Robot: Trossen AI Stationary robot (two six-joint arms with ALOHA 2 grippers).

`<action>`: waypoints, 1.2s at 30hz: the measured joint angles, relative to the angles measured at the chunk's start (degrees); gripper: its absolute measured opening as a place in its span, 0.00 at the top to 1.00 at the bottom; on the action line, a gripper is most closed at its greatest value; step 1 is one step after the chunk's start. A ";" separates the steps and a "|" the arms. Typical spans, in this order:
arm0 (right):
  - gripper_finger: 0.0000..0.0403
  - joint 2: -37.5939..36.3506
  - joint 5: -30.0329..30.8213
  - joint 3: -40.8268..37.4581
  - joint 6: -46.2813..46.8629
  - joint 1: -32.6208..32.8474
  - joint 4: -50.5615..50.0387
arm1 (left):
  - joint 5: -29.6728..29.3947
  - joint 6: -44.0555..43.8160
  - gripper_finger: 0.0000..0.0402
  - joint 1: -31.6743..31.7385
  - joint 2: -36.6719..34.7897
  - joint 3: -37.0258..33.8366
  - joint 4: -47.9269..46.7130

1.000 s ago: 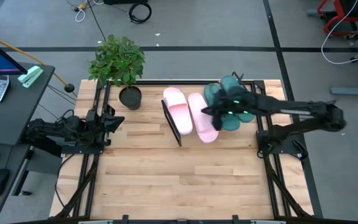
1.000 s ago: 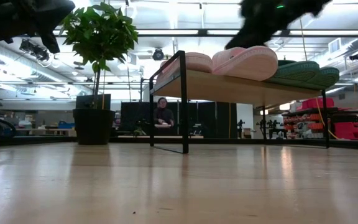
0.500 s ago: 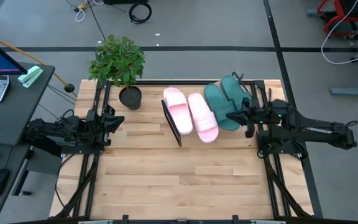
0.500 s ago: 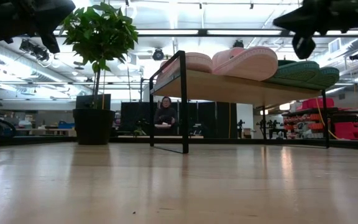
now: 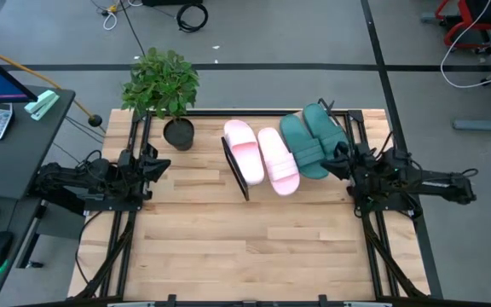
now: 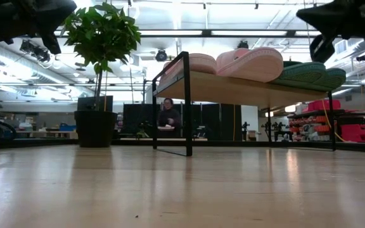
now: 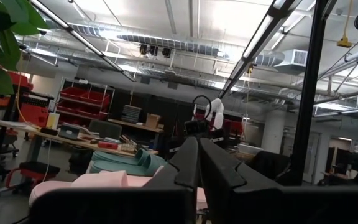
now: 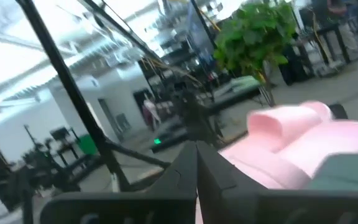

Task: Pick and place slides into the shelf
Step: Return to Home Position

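The shelf [image 5: 235, 170] stands at the table's far middle; in the low view its wooden plank [image 6: 233, 90] sits on black frames. Two pale pink slides [image 5: 261, 155] [image 6: 249, 63] and two teal slides [image 5: 309, 141] [image 6: 306, 73] lie side by side, soles down, on the plank. My right gripper [image 5: 335, 162] [image 8: 196, 155] is shut and hovers just right of the teal slides, touching nothing. My left gripper [image 5: 162, 164] [image 7: 199, 155] is shut and waits at the table's left edge, pointing toward the shelf.
A potted plant [image 5: 164, 89] stands at the far left corner, beside the shelf. The bare wooden tabletop [image 5: 245, 247] stretches in front of the shelf to the near edge. A person sits far off in the room [image 6: 166, 114].
My right gripper has drawn back from above the slides toward the table's right edge, and its arm has folded in over that side. The slides have stayed where they lay on the shelf.
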 joint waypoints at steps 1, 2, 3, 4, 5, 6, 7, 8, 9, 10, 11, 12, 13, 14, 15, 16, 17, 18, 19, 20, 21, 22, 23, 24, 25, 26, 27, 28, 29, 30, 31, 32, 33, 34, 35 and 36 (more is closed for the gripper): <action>1.00 -0.44 0.80 -0.68 0.08 0.75 1.19 | 0.01 -0.02 0.95 0.00 -0.01 -0.01 -0.01; 1.00 -0.92 1.36 -1.44 0.36 1.47 2.82 | 0.01 -0.01 0.94 0.00 0.00 -0.02 -0.01; 1.00 -1.34 1.88 -2.19 0.62 2.17 4.63 | 0.00 0.03 0.94 0.00 -0.01 -0.02 0.00; 1.00 -1.68 2.29 -3.00 0.92 2.85 6.13 | 0.00 0.01 0.93 0.00 0.00 -0.02 0.00; 1.00 -1.99 2.68 -3.77 1.30 3.56 6.53 | 0.00 -0.02 0.93 0.00 0.00 -0.02 -0.02; 1.00 -2.21 3.04 -4.45 1.62 4.16 6.33 | 0.02 -0.02 0.92 0.00 -0.01 -0.02 0.00; 1.00 -2.29 3.35 -4.96 1.82 4.73 6.05 | 0.00 0.01 0.92 0.00 -0.01 -0.02 0.00; 1.00 -2.39 3.34 -5.48 1.97 5.33 6.22 | 0.00 0.01 0.91 0.00 0.01 -0.02 -0.02; 1.00 -2.40 3.36 -5.84 2.17 5.92 6.32 | 0.00 -0.01 0.91 0.00 0.01 -0.02 -0.01; 1.00 -2.40 3.50 -6.22 2.21 6.52 6.68 | 0.01 -0.02 0.91 0.00 -0.01 -0.02 -0.01; 1.00 -2.42 4.01 -6.56 2.18 7.15 6.71 | 0.00 0.00 0.91 0.00 0.00 -0.02 0.00; 1.00 -2.40 4.93 -6.87 2.05 7.76 6.76 | 0.00 0.03 0.91 0.00 -0.01 -0.02 0.00; 1.00 -2.40 5.66 -7.17 1.70 8.38 7.04 | 0.00 0.00 0.91 0.00 -0.01 -0.02 -0.02; 1.00 -2.42 6.25 -7.40 1.29 8.87 7.21 | 0.00 -0.02 0.92 0.00 -0.01 -0.02 -0.01; 1.00 -2.42 6.81 -7.56 0.85 9.32 7.31 | 0.00 -0.02 0.92 0.00 0.01 -0.02 0.00; 1.00 -2.42 7.27 -7.81 0.50 9.77 7.45 | 0.02 0.00 0.93 0.00 -0.01 -0.02 0.00; 1.00 -2.42 7.85 -8.02 0.24 10.15 7.42 | 0.00 0.02 0.93 0.00 0.00 -0.02 -0.02; 1.00 -2.42 8.39 -8.17 -0.07 10.48 7.39 | 0.00 -0.02 0.94 -0.01 -0.01 -0.02 -0.01; 1.00 -2.42 8.66 -8.20 -0.88 10.70 7.30 | 0.00 -0.02 0.94 0.00 -0.01 -0.02 0.00; 1.00 -2.42 8.75 -8.20 -1.74 10.88 7.31 | 0.00 0.02 0.95 0.00 -0.01 -0.02 -0.01; 1.00 -2.42 8.77 -8.20 -2.42 10.85 7.30 | 0.00 0.03 0.95 0.00 -0.01 -0.02 -0.02; 1.00 -2.52 8.83 -8.20 -2.88 10.81 7.29 | 0.01 -0.01 0.95 0.00 -0.01 -0.02 -0.02; 1.00 -2.74 9.04 -8.20 -3.26 10.81 7.23 | 0.02 -0.02 0.95 0.00 0.01 -0.02 0.00; 1.00 -3.00 9.42 -8.20 -3.62 10.81 7.21 | 0.00 -0.01 0.95 0.00 -0.01 -0.02 0.00; 1.00 -3.29 9.93 -8.20 -3.90 10.81 7.10 | 0.00 0.01 0.95 0.00 -0.01 -0.02 -0.02; 1.00 -3.63 10.09 -8.22 -3.97 10.79 6.99 | 0.02 0.00 0.95 -0.02 -0.01 -0.02 -0.02; 1.00 -4.01 10.12 -8.22 -4.09 10.79 6.89 | 0.00 -0.02 0.95 0.00 -0.01 -0.02 0.00; 1.00 -4.47 10.13 -8.22 -4.07 10.79 6.80 | 0.00 -0.02 0.94 0.00 -0.01 -0.02 0.00; 1.00 -4.93 10.05 -8.22 -3.88 10.79 6.82 | 0.02 0.02 0.94 0.00 -0.01 -0.02 -0.02; 1.00 -5.38 9.85 -8.22 -3.82 10.79 6.81 | 0.01 0.02 0.93 -0.01 0.00 -0.02 -0.01; 1.00 -5.89 9.72 -8.22 -3.80 10.79 6.67 | 0.00 -0.02 0.93 0.00 -0.01 -0.02 0.00; 1.00 -6.44 9.53 -8.22 -3.80 10.79 6.24 | 0.02 -0.02 0.92 0.00 0.00 -0.02 -0.02; 1.00 -7.13 9.36 -8.22 -3.80 10.79 5.48 | 0.01 0.01 0.92 -0.01 0.00 -0.02 -0.02; 1.00 -7.81 9.30 -8.22 -3.82 10.79 4.57 | 0.02 0.02 0.92 0.00 -0.01 -0.02 0.00; 1.00 -8.15 9.24 -8.22 -3.82 10.79 3.79 | 0.00 -0.02 0.91 -0.02 -0.01 -0.02 0.00; 1.00 -8.19 9.18 -8.22 -3.82 10.79 2.77 | 0.02 -0.02 0.91 0.00 -0.01 -0.02 0.00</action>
